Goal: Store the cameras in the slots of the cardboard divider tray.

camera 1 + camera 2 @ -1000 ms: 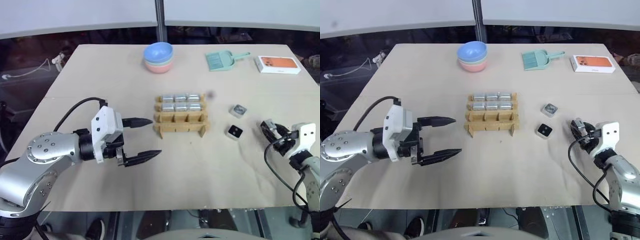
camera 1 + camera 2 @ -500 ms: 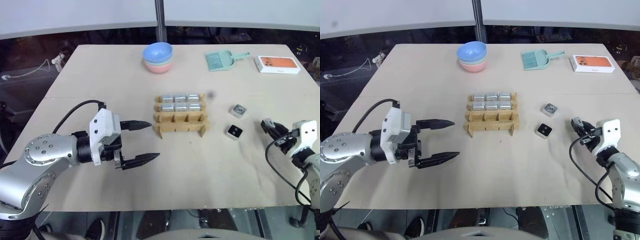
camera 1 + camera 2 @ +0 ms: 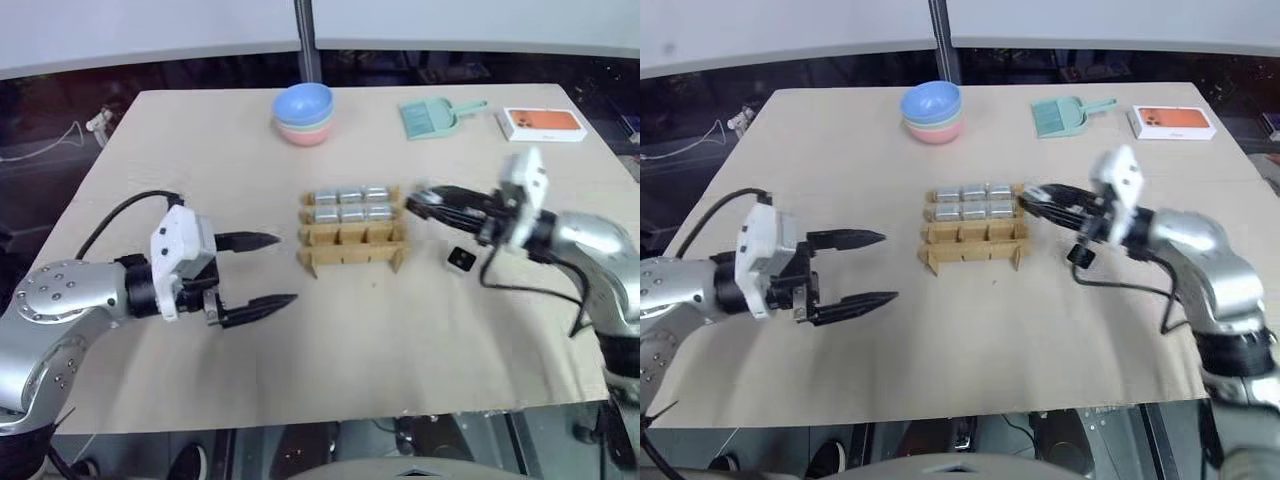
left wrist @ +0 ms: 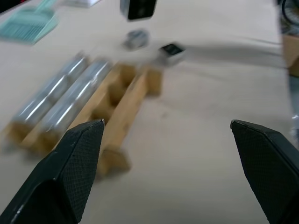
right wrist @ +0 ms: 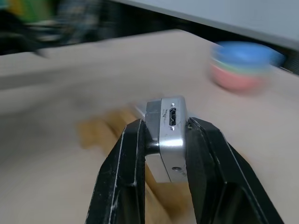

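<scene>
Gripping boxy metal camera (image 5: 168, 135) (smooth-sided)

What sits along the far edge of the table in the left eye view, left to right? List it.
Stacked bowls → teal dustpan → orange-and-white flat box.

I see silver cameras (image 3: 347, 204) in a brown cardboard tray (image 3: 352, 255), stacked blue, green and pink bowls (image 3: 304, 114), a teal dustpan (image 3: 427, 117).
</scene>
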Robot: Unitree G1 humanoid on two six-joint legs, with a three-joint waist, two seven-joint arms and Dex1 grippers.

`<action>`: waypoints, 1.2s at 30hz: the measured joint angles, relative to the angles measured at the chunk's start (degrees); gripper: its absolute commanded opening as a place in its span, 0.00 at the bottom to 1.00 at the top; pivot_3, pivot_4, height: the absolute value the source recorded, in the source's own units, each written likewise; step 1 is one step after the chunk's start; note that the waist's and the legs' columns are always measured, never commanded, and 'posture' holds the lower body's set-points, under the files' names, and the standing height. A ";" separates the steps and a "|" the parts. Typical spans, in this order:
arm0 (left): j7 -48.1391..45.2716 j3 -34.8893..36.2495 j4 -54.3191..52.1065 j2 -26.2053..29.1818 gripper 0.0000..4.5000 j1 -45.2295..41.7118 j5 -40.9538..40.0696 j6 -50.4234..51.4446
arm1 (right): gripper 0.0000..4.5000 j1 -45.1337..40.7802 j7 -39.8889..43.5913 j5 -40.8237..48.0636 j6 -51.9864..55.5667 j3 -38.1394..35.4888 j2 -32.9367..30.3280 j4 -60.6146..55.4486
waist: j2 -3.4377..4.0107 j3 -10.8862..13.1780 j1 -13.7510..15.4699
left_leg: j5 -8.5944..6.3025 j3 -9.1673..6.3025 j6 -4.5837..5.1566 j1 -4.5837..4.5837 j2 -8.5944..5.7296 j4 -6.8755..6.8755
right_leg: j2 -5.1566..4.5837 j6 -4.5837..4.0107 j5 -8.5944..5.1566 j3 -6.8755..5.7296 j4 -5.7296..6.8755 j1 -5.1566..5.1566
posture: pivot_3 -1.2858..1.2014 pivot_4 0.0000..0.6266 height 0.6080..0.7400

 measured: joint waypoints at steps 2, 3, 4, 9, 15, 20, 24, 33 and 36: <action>-1.08 1.79 1.34 0.22 1.00 1.79 0.47 -0.25 | 0.15 -4.77 1.78 -0.56 -0.01 2.52 2.34 2.78 | -0.10 0.04 0.18 | 0.00 0.02 0.00 -0.08 0.03 0.00 | -0.01 -0.19 0.12 -0.05 -0.02 -0.06 | 0.52 0.24 1.00; -1.94 2.82 2.24 0.41 1.00 3.40 1.15 -0.59 | 0.15 -7.54 2.95 -1.11 -0.20 4.09 4.21 5.46 | -0.12 0.06 0.26 | 0.00 0.01 -0.01 -0.20 0.03 0.00 | -0.03 -0.22 0.14 -0.05 -0.03 -0.15 | 0.52 0.24 1.00; -2.73 3.71 3.19 0.66 1.00 4.82 1.85 -0.87 | 0.15 -9.73 4.48 -2.55 -0.92 6.19 5.45 7.86 | -0.12 0.06 0.26 | 0.00 0.01 -0.01 -0.26 0.01 0.00 | -0.05 -0.23 0.15 -0.05 -0.05 -0.17 | 0.52 0.24 1.00; -4.32 8.69 5.01 0.62 1.00 9.20 4.21 -2.38 | 0.15 -11.66 10.96 -8.67 -7.33 12.84 9.49 17.82 | -0.22 0.13 0.43 | -0.01 0.01 -0.01 -0.41 -0.05 0.01 | -0.18 -0.24 0.16 -0.07 -0.14 -0.23 | 0.52 0.24 1.00; -4.57 12.88 4.95 -0.31 1.00 12.36 5.19 -3.13 | 0.15 -14.02 13.24 -14.58 -15.35 15.56 15.61 28.56 | -0.25 0.18 0.05 | 0.00 -0.05 -0.03 -0.43 -0.01 0.01 | -0.13 -0.13 0.34 -0.01 0.02 -0.43 | 0.52 0.24 1.00; -4.74 16.04 4.84 -0.46 1.00 11.93 3.89 -3.20 | 0.15 -17.47 13.73 -17.14 -20.57 15.52 18.99 36.01 | -0.22 0.20 0.03 | 0.02 -0.09 -0.06 -0.42 0.05 0.00 | -0.06 -0.22 0.39 -0.04 0.06 -0.45 | 0.52 0.24 1.00; -5.77 17.92 4.99 -0.54 1.00 10.84 1.58 -2.93 | 0.15 -18.40 13.97 -18.48 -23.24 15.47 21.42 40.56 | -0.22 0.21 -0.09 | 0.02 -0.05 -0.08 -0.42 0.05 0.00 | -0.07 -0.22 0.41 -0.02 0.06 -0.46 | 0.52 0.24 1.00; -7.49 18.04 5.21 -0.59 1.00 13.01 1.70 -2.91 | 0.15 -20.09 14.65 -23.50 -31.06 15.47 22.63 49.67 | -0.20 0.23 -0.27 | 0.03 -0.02 -0.11 -0.42 0.04 -0.02 | -0.07 -0.22 0.41 -0.01 0.05 -0.48 | 0.52 0.24 1.00; -7.58 18.03 5.17 -0.64 1.00 13.01 1.69 -2.91 | 0.15 -20.50 16.28 -23.48 -30.84 15.20 22.75 50.44 | -0.19 0.24 -0.41 | 0.03 -0.04 -0.12 -0.42 0.05 -0.02 | -0.06 -0.23 0.42 -0.01 0.07 -0.49 | 0.52 0.24 1.00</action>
